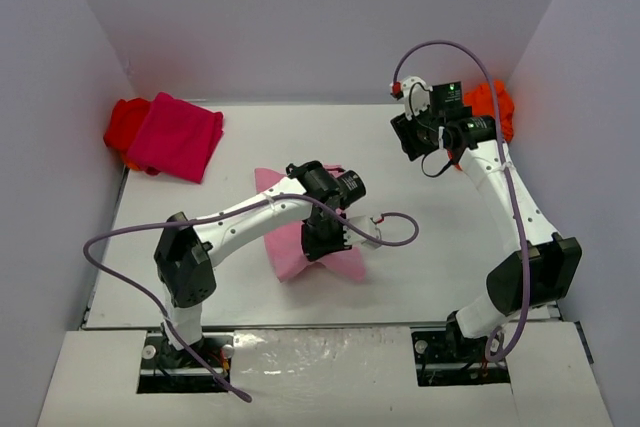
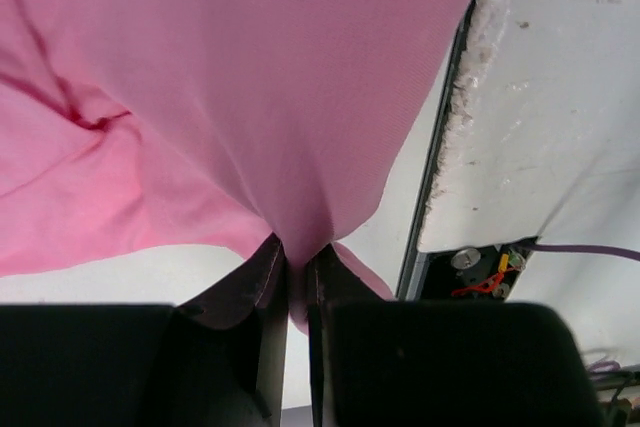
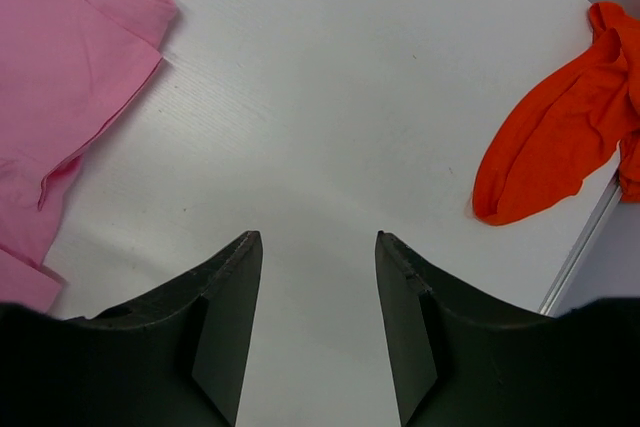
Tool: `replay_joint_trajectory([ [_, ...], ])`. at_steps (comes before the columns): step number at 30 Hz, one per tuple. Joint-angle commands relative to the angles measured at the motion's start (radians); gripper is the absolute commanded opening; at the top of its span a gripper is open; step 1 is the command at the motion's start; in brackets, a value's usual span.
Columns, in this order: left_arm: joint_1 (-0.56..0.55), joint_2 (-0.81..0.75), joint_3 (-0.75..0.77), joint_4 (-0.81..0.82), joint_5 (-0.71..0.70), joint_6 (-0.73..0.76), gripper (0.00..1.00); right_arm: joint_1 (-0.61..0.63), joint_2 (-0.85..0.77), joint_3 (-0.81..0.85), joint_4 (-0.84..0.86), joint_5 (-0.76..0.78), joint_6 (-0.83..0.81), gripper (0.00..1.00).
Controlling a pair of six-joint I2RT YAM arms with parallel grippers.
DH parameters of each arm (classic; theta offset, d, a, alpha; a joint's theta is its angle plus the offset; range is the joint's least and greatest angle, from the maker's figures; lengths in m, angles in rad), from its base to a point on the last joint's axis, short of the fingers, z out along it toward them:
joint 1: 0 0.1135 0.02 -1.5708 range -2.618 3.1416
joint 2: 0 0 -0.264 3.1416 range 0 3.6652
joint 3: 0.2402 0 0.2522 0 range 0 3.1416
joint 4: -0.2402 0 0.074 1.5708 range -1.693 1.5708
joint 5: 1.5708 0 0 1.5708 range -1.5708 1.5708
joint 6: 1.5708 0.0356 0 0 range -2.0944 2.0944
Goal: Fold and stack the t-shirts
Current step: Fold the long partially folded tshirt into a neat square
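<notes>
Two seemingly done: magenta t-shirt (image 1: 180, 137) is lying folded on the red t-shirt (image 1: 123, 125), far-left. Now the left tool (image 2: 297, 265) is pinching the light pink t-shirt (image 2: 250, 77) in the middle of the bench (image 3: 330, 97); the right tool (image 3: 318, 247) is hanging open, empty; orange t-shirt (image 3: 545, 152) is lying crumpled far-right.

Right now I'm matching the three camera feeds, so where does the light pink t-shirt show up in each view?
Top external: the light pink t-shirt is at the table's centre, partly under the left arm.
Left wrist: it fills the upper left, pinched in the left gripper.
Right wrist: it is along the left edge, lying on the table.
Shared landmark: the white table.
</notes>
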Motion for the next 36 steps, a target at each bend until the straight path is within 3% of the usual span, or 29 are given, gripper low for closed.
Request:
replay_joint_trajectory([
  [1,0.082,0.055,0.187,-0.148,0.054,0.081,0.00,-0.001,-0.041,0.043,0.016,0.011,-0.016,0.46],
  [13,0.272,0.341,0.715,-0.359,0.033,0.166,0.00,0.002,-0.043,0.051,0.006,0.016,-0.035,0.47],
  [23,0.351,0.356,0.707,-0.359,0.056,0.198,0.00,0.003,0.032,0.065,0.010,-0.011,-0.046,0.47],
  [36,0.366,0.231,0.559,-0.359,0.084,0.195,0.00,0.018,0.078,0.078,0.018,-0.027,-0.039,0.47],
])
